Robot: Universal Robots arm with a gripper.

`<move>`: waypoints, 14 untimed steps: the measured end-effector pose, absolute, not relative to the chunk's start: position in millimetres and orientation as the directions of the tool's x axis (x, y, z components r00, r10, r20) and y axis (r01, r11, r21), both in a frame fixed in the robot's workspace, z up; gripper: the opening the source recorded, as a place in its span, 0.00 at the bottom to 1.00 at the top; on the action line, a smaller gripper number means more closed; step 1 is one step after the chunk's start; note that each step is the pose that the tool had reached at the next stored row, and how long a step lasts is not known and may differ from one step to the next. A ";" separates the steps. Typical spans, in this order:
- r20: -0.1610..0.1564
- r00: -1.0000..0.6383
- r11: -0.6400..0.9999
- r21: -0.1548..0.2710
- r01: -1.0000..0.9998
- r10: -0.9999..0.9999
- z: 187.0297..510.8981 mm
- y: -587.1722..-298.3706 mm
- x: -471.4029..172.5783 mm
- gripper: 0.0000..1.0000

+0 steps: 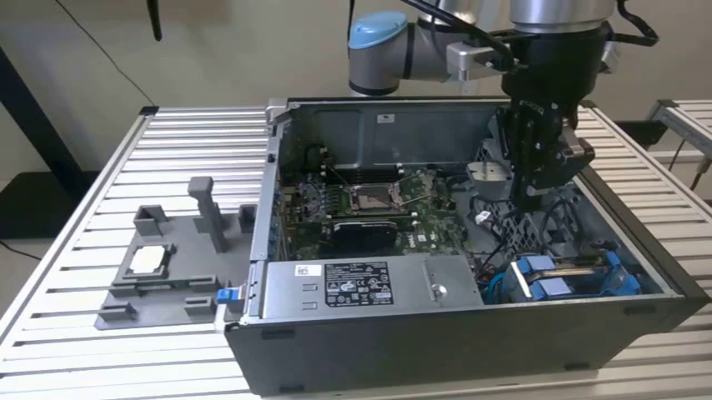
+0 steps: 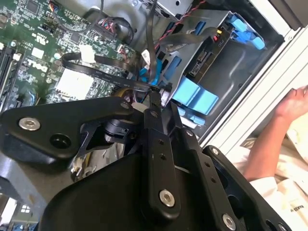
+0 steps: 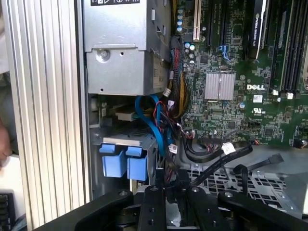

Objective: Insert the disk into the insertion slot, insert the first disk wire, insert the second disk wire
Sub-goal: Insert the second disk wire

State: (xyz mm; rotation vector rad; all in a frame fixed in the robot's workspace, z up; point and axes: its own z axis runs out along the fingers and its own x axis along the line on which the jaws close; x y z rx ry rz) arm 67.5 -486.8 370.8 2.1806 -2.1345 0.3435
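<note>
- On the exterior view's left, a grey fixture tray (image 1: pixel 167 271) lies on the slatted table (image 1: pixel 89 208) beside the open computer case (image 1: pixel 468 333). It is well apart from the work and looks unlikely to cause trouble.
- Toward the middle, the power-supply box (image 1: pixel 356 287) sits in front of the motherboard (image 1: pixel 368 204). Loose cable bundles run between them and the drive corner. A swing of the arm through that tangle could catch a loop and pull on a plug.
- Right of the middle, the gripper (image 1: pixel 532 198) reaches down inside the case. In both wrist views its fingers (image 3: pixel 153 202) are drawn together, seemingly pinching a black wire (image 3: pixel 214 166) at their tips.
- That hold looks slim. The wire could twist or slide out if its slack tightens against the other cables.
- Farther right, the disk (image 1: pixel 569 271) lies in the insertion slot (image 2: pixel 207 24), with its blue tabs facing the gripper, so the first step appears done.
- The wire's end is near the disk but not at its connector edge. If the plug arrives tilted, it could jam or bend the contacts instead of seating.
- In the second wrist view, a person's arm (image 2: pixel 284 110) rests just outside the case wall by the disk. A wide arm motion there risks contact.
</note>
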 end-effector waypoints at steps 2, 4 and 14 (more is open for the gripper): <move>0.208 0.010 -0.033 -0.105 -0.994 -0.978 370.5 -486.8 67.5 0.22; 0.208 0.010 -0.033 -0.106 -0.994 -0.978 370.4 -486.8 67.5 0.22; 0.208 0.010 -0.033 -0.106 -0.994 -0.978 370.3 -488.2 67.5 0.16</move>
